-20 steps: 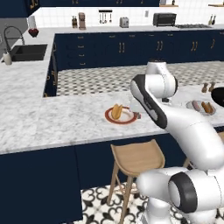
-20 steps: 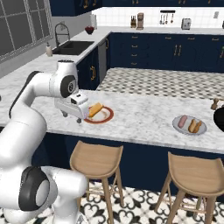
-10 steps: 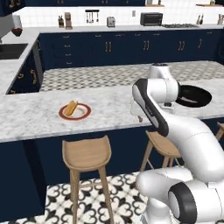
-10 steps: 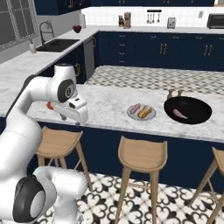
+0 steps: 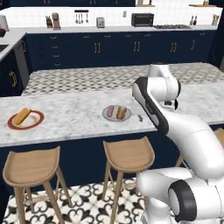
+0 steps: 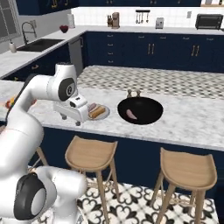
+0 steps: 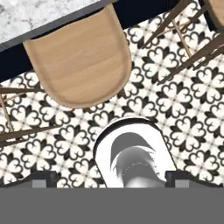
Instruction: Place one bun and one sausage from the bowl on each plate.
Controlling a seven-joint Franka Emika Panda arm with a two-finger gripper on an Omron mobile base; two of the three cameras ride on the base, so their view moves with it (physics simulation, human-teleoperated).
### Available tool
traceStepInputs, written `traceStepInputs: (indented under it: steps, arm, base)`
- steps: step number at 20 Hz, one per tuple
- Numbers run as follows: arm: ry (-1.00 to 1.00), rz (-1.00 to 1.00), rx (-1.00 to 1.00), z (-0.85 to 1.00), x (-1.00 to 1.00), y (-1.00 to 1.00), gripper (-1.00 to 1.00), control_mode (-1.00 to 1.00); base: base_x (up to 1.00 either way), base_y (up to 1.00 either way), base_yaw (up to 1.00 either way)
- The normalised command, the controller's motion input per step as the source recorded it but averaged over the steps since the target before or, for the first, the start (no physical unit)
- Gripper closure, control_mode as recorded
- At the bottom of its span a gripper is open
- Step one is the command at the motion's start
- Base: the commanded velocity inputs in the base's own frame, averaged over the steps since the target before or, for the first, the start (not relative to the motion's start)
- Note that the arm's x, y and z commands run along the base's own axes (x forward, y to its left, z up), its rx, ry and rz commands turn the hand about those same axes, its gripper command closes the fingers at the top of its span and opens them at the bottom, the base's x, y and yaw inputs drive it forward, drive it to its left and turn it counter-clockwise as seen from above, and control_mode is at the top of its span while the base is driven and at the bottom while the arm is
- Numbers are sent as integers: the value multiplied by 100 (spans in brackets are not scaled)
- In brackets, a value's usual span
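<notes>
In the left base view, a grey plate (image 5: pixel 116 113) was seen near the front edge of the marble counter (image 5: pixel 74 116), and on it a pink sausage (image 5: pixel 110 111) and a golden bun (image 5: pixel 121 113) were laid side by side, touching or nearly so. Far to the left on the same counter, a red-rimmed plate (image 5: pixel 26 120) was found, with a second bun (image 5: pixel 21 117) lying across it. Just right of the grey plate, the dark fingertips (image 5: pixel 140 117) of the gripper were glimpsed beside the white arm, low at the counter's edge. Two wooden stools (image 5: pixel 129 154) were lined up below the counter.

From the right base view, the gripper (image 6: pixel 71 120) was caught hanging at the counter's front edge, just left of the grey plate (image 6: pixel 98 112), on which the sausage (image 6: pixel 92 107) and the bun (image 6: pixel 98 112) were seen. To the right of that plate, and apart from it, the black bowl (image 6: pixel 140 110) was sitting on the counter with one sausage (image 6: pixel 131 114) left inside it. A salt and pepper pair (image 6: pixel 134 93) was spotted just behind the bowl.

In the hand view, the fingers (image 7: pixel 41 180) were shown spread wide with nothing pinched between them, and they were pointed down at a stool seat (image 7: pixel 78 63) and the patterned floor (image 7: pixel 192 109).
</notes>
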Motion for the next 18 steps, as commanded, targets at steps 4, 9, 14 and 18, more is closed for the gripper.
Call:
traceStepInputs:
  steps: [4, 9, 14, 18]
  arm:
    - [0, 0, 0, 0, 0, 0, -100, 100]
    - [0, 0, 0, 0, 0, 0, -100, 100]
    - [0, 9, 0, 1, 100, -57, -100, -100]
    - [0, 10, -4, -12, 100, -61, -100, -100]
  base:
    - [75, -100, 11]
    - [96, -77, 9]
    - [0, 0, 0]
    - [0, 0, 0]
